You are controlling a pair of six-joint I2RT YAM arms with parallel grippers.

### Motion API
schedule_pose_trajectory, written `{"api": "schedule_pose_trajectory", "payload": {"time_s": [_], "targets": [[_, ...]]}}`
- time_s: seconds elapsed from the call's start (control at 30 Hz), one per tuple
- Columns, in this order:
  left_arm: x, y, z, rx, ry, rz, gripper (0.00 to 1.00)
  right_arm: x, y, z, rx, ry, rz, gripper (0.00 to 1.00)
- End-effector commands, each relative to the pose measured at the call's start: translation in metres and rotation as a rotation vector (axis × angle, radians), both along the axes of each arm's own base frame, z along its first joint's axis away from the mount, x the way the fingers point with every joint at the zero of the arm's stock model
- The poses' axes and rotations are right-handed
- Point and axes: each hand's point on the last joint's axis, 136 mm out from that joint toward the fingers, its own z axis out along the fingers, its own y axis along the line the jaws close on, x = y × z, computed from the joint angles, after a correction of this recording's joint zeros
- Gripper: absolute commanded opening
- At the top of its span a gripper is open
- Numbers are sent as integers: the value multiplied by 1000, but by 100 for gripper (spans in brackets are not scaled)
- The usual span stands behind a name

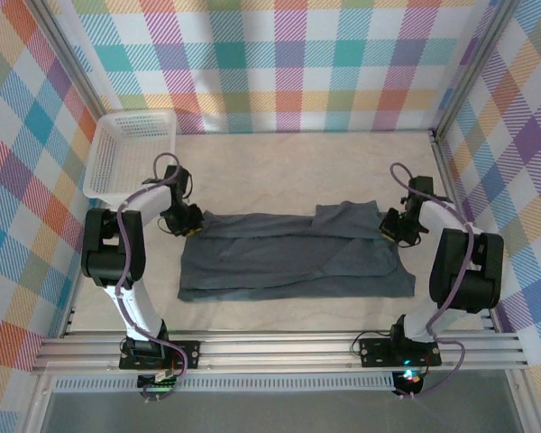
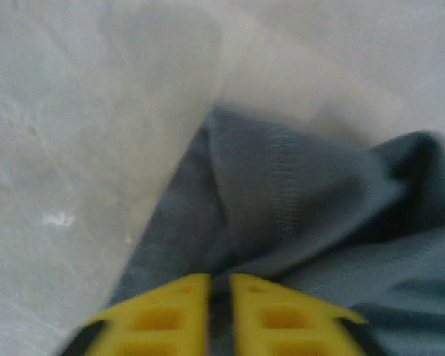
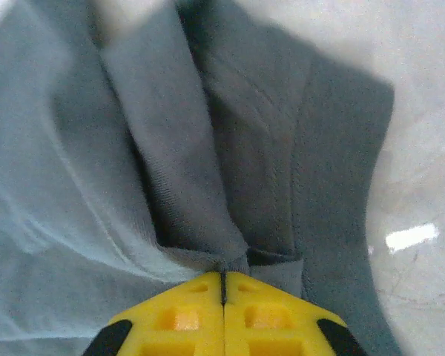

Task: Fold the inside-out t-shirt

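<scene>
The dark slate-grey t-shirt (image 1: 293, 257) lies spread flat across the middle of the table as a wide band, with overlapping layers along its far edge. My left gripper (image 1: 191, 225) sits at the shirt's far left corner. In the left wrist view its yellow fingers (image 2: 170, 308) stand a narrow gap apart over the seamed cloth (image 2: 297, 193), with a strip of cloth in the gap. My right gripper (image 1: 389, 225) is at the shirt's far right corner. There its fingertips (image 3: 223, 278) are pressed together, pinching a small fold of the cloth (image 3: 170, 148).
A white mesh basket (image 1: 126, 153) stands at the back left, just behind the left arm. The pale table surface (image 1: 279, 171) stretches beyond the shirt to the checked back wall. Metal frame rails run along both sides and the near edge.
</scene>
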Motion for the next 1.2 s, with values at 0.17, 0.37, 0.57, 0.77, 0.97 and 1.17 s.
{"api": "schedule_pose_trajectory", "payload": {"time_s": [0.17, 0.37, 0.57, 0.77, 0.97, 1.17], "targets": [[16, -2, 64, -8, -185, 4, 50, 29, 0, 73, -46, -220, 12, 31], [8, -36, 97, -34, -292, -67, 52, 69, 12, 66, -123, -209, 99, 48], [4, -58, 106, -52, -365, -112, 54, 115, 13, 36, -134, -157, 141, 54], [0, -55, 101, -35, -359, -99, 55, 120, 30, 0, -56, -73, 182, 46], [0, -51, 99, -8, -345, -95, 56, 124, 29, 37, -82, -186, 186, 0], [6, -49, 103, 4, -358, -88, 56, 64, 41, 92, -18, -354, 113, 0]]}}
